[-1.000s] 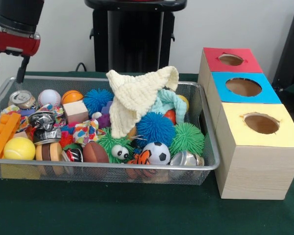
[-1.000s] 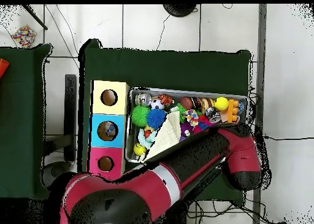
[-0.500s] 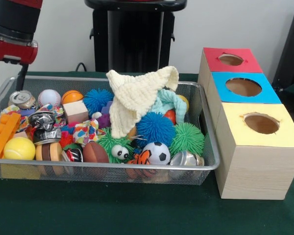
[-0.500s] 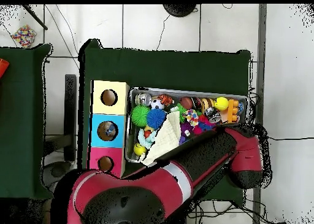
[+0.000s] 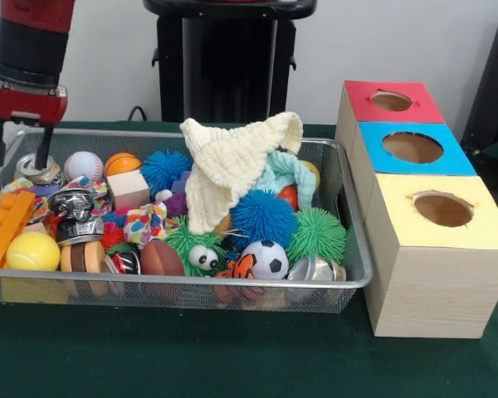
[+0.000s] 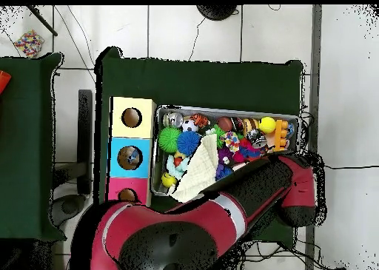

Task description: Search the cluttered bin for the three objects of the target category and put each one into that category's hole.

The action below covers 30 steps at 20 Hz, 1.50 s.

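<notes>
A wire mesh bin [image 5: 353, 278] [image 6: 158, 150] is packed with toys. At its back left corner my gripper [image 5: 20, 156] hangs open, and its two black fingers [image 5: 43, 148] reach down, the right one over a silver drink can [image 5: 33, 172] and the left one to the left of it. A crushed dark can [image 5: 71, 212] lies just in front, and a shiny can [image 5: 312, 269] rests by the front right corner. A baseball [image 5: 84, 165], an orange ball [image 5: 122, 162], a yellow ball [image 5: 31, 249] and a soccer ball [image 5: 267, 258] are among the clutter. In the overhead view my arm [image 6: 252, 189] hides the gripper.
Right of the bin stands a wooden box with a red-topped hole [image 5: 391, 101] [image 6: 127, 197], a blue-topped hole [image 5: 412, 147] [image 6: 129, 158] and a yellow-topped hole [image 5: 442, 208] [image 6: 132, 117]. A cream knitted cloth [image 5: 232, 162] drapes over the middle of the pile. Spiky blue and green balls crowd the centre.
My gripper has come down and slightly right, from above the bin's back left rim to the silver can. Nothing in the bin has moved.
</notes>
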Tool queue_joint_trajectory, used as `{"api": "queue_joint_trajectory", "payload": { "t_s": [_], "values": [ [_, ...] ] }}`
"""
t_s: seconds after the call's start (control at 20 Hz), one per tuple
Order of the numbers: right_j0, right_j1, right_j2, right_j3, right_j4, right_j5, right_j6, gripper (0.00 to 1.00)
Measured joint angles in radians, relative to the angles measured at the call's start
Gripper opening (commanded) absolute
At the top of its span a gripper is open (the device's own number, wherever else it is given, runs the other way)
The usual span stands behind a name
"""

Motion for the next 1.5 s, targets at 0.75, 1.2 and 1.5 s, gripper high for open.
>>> {"api": "queue_joint_trajectory", "payload": {
  "t_s": [0.75,1.2,1.5],
  "values": [
    [-0.06,-0.019,0.111,-0.04,-0.002,-0.14,0.0,1.0],
    [-0.121,-0.052,0.158,-0.042,-0.002,-0.198,0.0,1.0],
    [-0.149,-0.07,0.185,-0.043,0.002,-0.198,0.0,1.0]
  ]
}}
